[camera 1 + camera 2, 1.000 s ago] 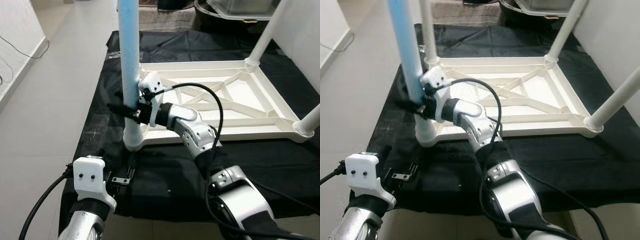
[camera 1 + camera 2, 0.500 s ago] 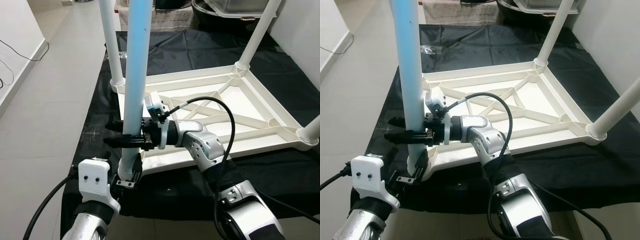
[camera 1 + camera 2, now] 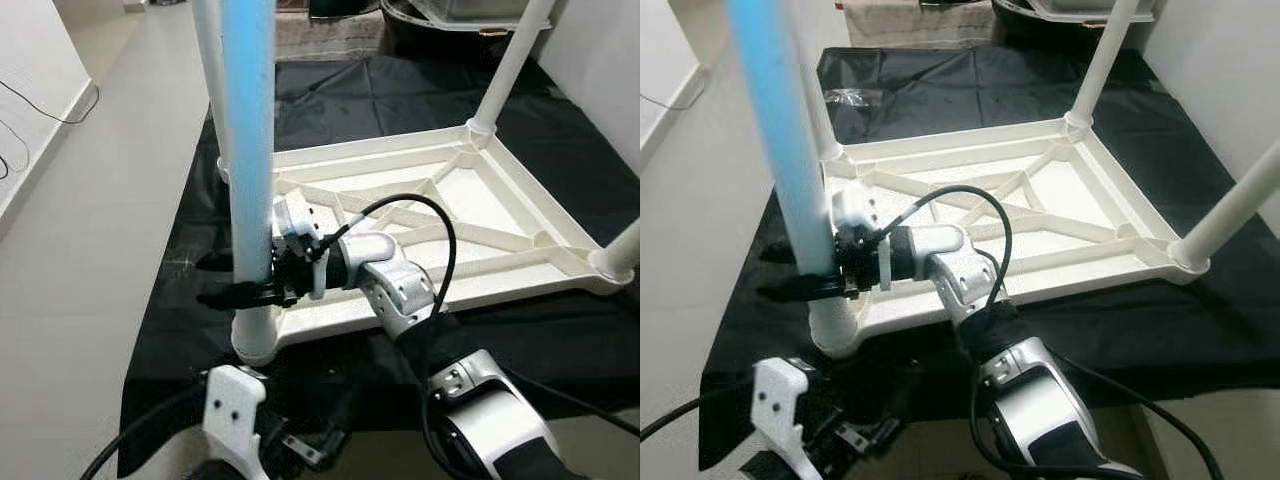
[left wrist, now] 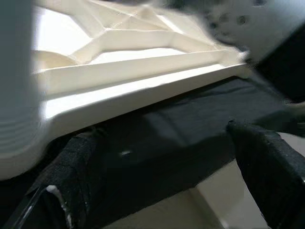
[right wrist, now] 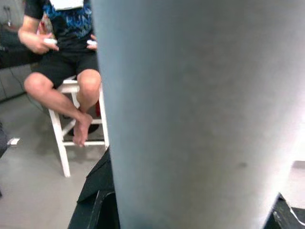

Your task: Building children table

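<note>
While the left gripper (image 3: 305,450) hangs low at the near edge of the black cloth (image 3: 330,380), its 2 black fingers (image 4: 71,181) stand well apart with nothing between them, and its wrist view looks across the cloth toward the rim of the white tabletop (image 4: 143,81). Just beyond it, the near-left corner socket (image 3: 255,335) of the upturned children's table sits on the cloth, with the light blue leg (image 3: 248,130) standing upright in it. The right gripper (image 3: 235,283) reaches across from the right on its silver arm (image 3: 385,285) and is clamped on this blue leg a little above the socket, 1 black finger on each side of the tube. A black cable (image 3: 400,215) loops over that arm's wrist. In the right wrist view the leg (image 5: 200,109) stands very close to the lens, and past it a person (image 5: 66,52) sits on a white stool (image 5: 71,119) on the grey floor.

Farther off, the tabletop (image 3: 480,225) lies underside up, its ribbed braces crossing inside the frame. 3 white legs rise from the other corners: 1 at the near right (image 3: 622,250), 1 at the far right (image 3: 505,75), and 1 at the far left (image 3: 210,60), just behind the blue leg. Beyond the table the cloth runs on toward a dark tub (image 3: 440,20) at the far edge.
</note>
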You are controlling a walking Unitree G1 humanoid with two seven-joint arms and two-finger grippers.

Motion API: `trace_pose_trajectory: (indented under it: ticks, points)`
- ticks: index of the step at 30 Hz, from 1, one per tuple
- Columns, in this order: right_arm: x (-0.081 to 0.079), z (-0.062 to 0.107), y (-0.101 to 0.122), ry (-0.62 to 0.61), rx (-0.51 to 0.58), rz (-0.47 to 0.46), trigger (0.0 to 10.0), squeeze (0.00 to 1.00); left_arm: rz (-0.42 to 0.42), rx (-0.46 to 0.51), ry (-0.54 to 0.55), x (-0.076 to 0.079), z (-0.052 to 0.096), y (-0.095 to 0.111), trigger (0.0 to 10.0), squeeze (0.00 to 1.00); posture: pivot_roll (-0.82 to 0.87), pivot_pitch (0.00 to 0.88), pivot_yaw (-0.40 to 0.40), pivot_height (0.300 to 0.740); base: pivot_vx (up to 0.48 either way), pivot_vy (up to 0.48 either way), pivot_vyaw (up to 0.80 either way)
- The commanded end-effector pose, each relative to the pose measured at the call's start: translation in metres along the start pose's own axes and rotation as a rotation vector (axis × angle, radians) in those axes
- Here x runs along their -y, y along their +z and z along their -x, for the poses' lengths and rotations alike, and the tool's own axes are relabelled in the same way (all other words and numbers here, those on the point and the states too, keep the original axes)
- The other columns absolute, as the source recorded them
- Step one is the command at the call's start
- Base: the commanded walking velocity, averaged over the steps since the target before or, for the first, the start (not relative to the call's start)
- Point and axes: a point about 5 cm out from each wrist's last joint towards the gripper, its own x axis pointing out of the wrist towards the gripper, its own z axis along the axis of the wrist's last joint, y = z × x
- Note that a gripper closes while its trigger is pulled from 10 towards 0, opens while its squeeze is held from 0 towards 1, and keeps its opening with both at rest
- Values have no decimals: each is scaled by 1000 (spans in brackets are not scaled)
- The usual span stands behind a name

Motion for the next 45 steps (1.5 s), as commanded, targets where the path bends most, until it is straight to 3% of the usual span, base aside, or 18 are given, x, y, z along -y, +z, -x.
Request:
trace_pose_trajectory:
  ticks: [1,9,15,25,39,45]
  points:
    - [-10,-1,-37,49,-152,-115,10000,0,-37,9,86,-6,4,0,10000,0,152,237,-38,740,0,0,0]
    - [-7,-2,-34,144,-179,-87,10000,0,-95,31,302,-21,16,-1,10000,0,153,223,-44,740,0,0,0]
    - [-11,-10,-29,326,-162,-125,10000,0,-41,-11,290,-14,26,-11,10000,0,155,217,-42,740,0,0,0]
    - [-7,-25,-27,387,-180,-113,10000,0,-103,7,416,-11,35,-11,10000,0,176,225,-48,740,0,0,0]
    - [-11,-43,-18,493,-204,-53,10000,0,-90,25,355,-3,32,-9,10000,0,181,233,-50,740,0,0,0]
    - [-6,-59,-9,485,-127,-120,10000,0,-92,34,355,1,31,-8,10000,0,201,257,-61,740,0,0,0]
